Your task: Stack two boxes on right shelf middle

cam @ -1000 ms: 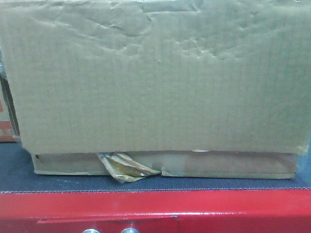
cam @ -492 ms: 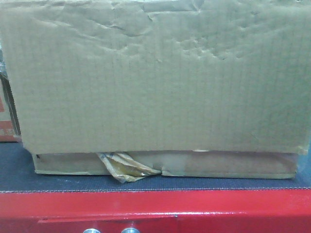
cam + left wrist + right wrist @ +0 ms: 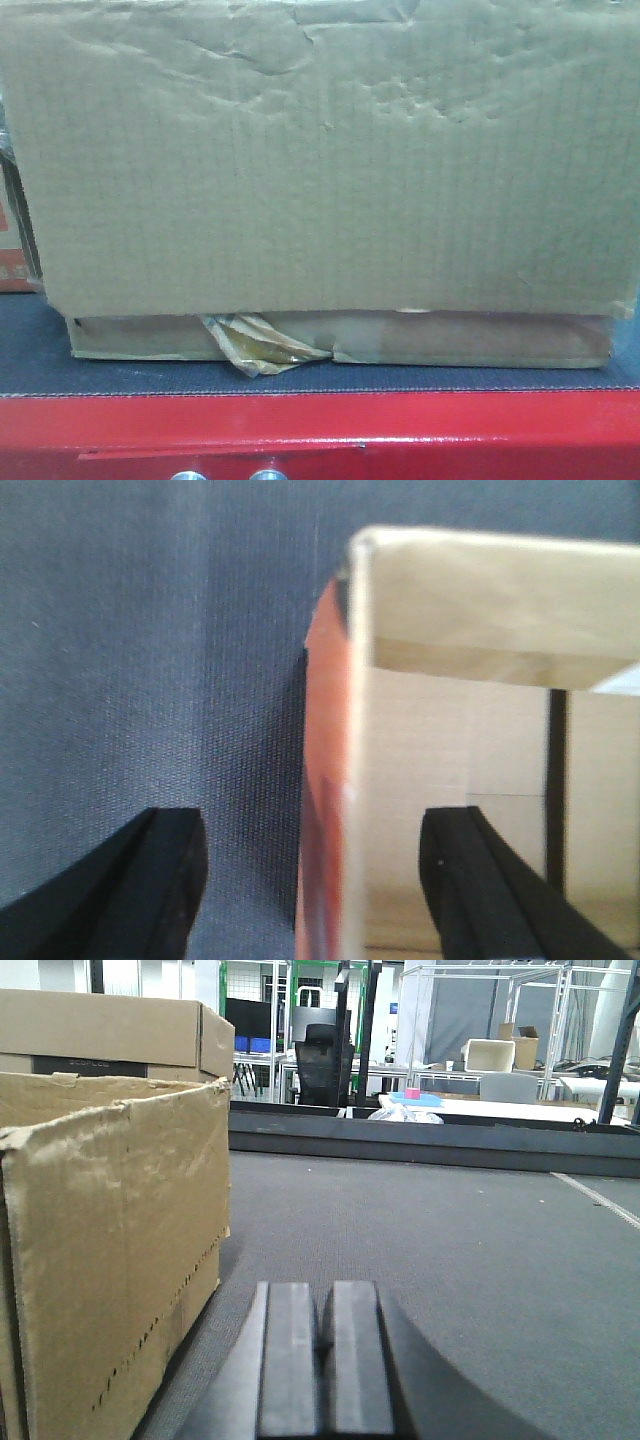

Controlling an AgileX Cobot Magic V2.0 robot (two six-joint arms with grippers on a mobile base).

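Left gripper (image 3: pixel 312 822) straddles carton edge (image 3: pixel 352 700); closed right gripper (image 3: pixel 323 1298) beside box (image 3: pixel 110 1260)

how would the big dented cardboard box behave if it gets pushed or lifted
The large box has a dented, creased face, so its walls probably flex under a grip. It looks wider than the flatter box beneath it, so a push might slide or tip it off.

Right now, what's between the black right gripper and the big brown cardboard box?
Only bare grey mat, in the right wrist view, between the right gripper and the big brown cardboard box.
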